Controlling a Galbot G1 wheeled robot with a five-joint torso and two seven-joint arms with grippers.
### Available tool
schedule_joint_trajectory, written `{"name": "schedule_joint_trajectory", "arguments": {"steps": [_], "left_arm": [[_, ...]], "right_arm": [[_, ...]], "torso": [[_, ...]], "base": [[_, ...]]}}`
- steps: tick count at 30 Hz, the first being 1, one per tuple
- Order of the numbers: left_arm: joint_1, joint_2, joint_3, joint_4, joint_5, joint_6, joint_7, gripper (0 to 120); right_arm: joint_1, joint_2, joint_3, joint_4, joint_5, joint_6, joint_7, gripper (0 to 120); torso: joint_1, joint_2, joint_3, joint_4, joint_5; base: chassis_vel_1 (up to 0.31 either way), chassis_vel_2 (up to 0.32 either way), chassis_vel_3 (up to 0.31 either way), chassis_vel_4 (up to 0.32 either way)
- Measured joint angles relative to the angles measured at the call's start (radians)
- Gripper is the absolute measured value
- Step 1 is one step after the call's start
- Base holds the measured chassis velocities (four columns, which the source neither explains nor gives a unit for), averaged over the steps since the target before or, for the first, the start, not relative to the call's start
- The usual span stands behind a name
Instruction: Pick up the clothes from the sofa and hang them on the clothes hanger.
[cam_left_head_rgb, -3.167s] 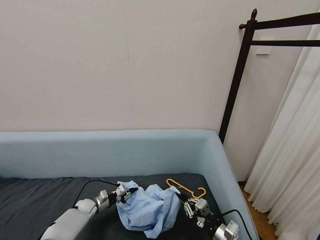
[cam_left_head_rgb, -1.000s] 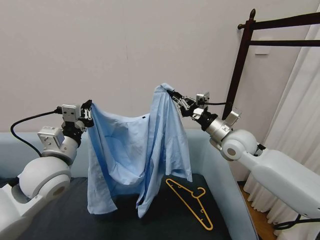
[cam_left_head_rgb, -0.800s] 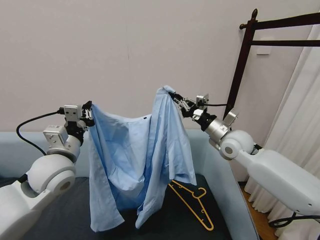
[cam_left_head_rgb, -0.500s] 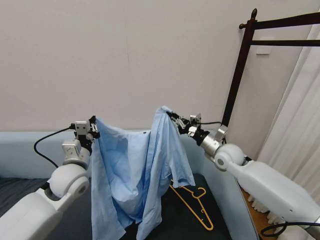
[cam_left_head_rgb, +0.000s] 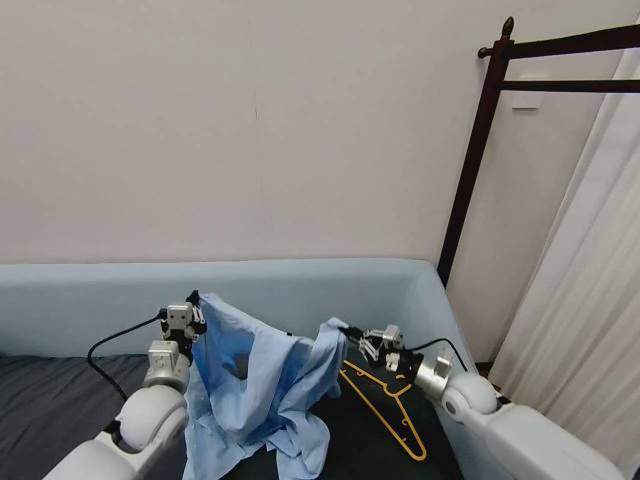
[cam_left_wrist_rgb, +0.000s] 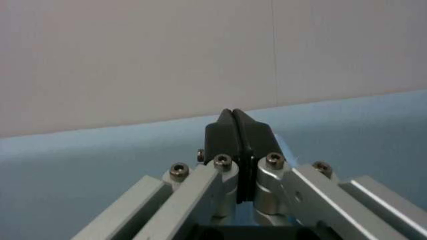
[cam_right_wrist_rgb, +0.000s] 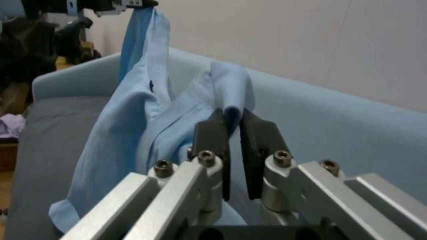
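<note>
A light blue shirt (cam_left_head_rgb: 255, 380) hangs between my two grippers, its lower part bunched on the dark sofa seat (cam_left_head_rgb: 60, 410). My left gripper (cam_left_head_rgb: 192, 301) is shut on one upper corner of the shirt, in front of the sofa's pale blue backrest (cam_left_head_rgb: 100, 300). In the left wrist view its fingers (cam_left_wrist_rgb: 220, 135) are pressed together. My right gripper (cam_left_head_rgb: 350, 337) is starting to open on another upper fold; the right wrist view has the shirt (cam_right_wrist_rgb: 150, 135) between the fingertips (cam_right_wrist_rgb: 212, 130). An orange hanger (cam_left_head_rgb: 385, 400) lies on the seat below the right gripper.
A dark wooden clothes rack (cam_left_head_rgb: 478, 140) stands past the sofa's right end, its top bars (cam_left_head_rgb: 570, 45) high up. White curtains (cam_left_head_rgb: 590, 280) hang at the far right. The sofa's right armrest (cam_left_head_rgb: 440, 330) lies between the seat and the rack.
Both grippers have come down from chest height but are still well above the seat, carrying the shirt. The shirt, spread and hanging free before, now sags and piles on the cushion.
</note>
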Motion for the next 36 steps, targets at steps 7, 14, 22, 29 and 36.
{"name": "schedule_joint_trajectory", "arguments": {"steps": [7, 14, 22, 29, 36], "left_arm": [[-0.029, -0.012, 0.017, 0.061, 0.003, -0.010, -0.003, 0], [-0.012, -0.018, 0.022, 0.061, 0.019, -0.034, 0.015, 0], [0.010, -0.008, 0.023, 0.031, 0.032, -0.064, 0.042, 0], [0.029, 0.011, 0.031, 0.026, 0.037, -0.117, 0.099, 0], [0.066, 0.016, 0.034, 0.026, 0.037, -0.185, 0.191, 0]], "right_arm": [[-0.066, -0.015, 0.098, -0.043, -0.094, 0.022, -0.076, 37], [-0.197, -0.074, 0.196, 0.020, -0.116, -0.033, -0.034, 64], [-0.305, -0.055, 0.214, 0.168, 0.004, -0.313, 0.392, 92], [-0.213, 0.013, 0.174, 0.026, 0.017, -0.459, 0.460, 100], [-0.105, 0.089, 0.137, -0.192, -0.017, -0.568, 0.423, 100]], "torso": [[0.000, 0.000, 0.000, 0.0000, -0.0002], [0.000, 0.000, 0.000, -0.0002, -0.0002], [0.000, 0.000, 0.000, 0.0000, -0.0002], [0.000, 0.000, 0.000, 0.0003, -0.0003], [0.000, 0.000, 0.000, 0.0000, -0.0004]], "base": [[0.000, 0.000, 0.000, 0.000], [0.000, 0.000, 0.000, 0.000], [0.000, 0.000, 0.000, 0.000], [0.000, 0.000, 0.000, 0.000], [0.000, 0.000, 0.000, 0.000]]}}
